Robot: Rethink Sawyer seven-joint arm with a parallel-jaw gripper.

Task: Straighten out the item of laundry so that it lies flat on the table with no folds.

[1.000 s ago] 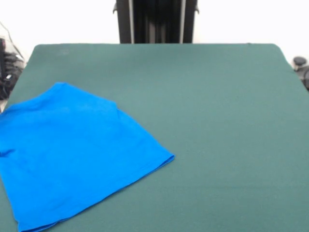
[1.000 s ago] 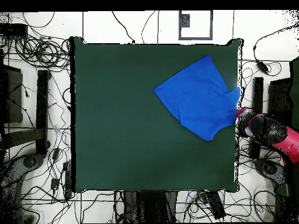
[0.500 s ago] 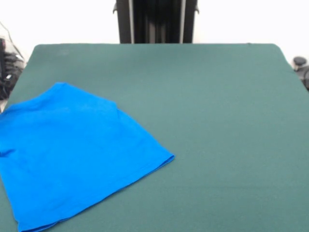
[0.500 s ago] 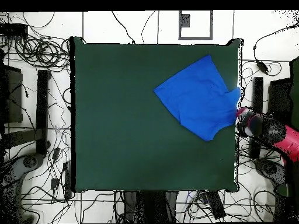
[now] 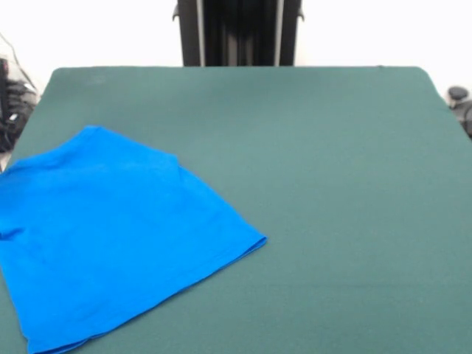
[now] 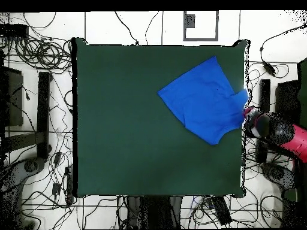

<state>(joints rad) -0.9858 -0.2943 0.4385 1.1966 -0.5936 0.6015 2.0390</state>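
Gripper at table edge, 3 o'clock overhead; whether clenched or released we cannot tell. T-shirt near 2 o'clock, sleeve overhanging. We'd pull overhanging sleeve inward, slowly, avoiding new folds.

The bright blue shirt lies spread out and turned at a slant. It sits by one side edge of the big green table.

T-shirt: bright blue, plain, no print or pattern. Table: dark green top, uniform, unpatterned. Arm at the table edge in the overhead view: red and black. Floor: white tiles with dark joints, black cables.
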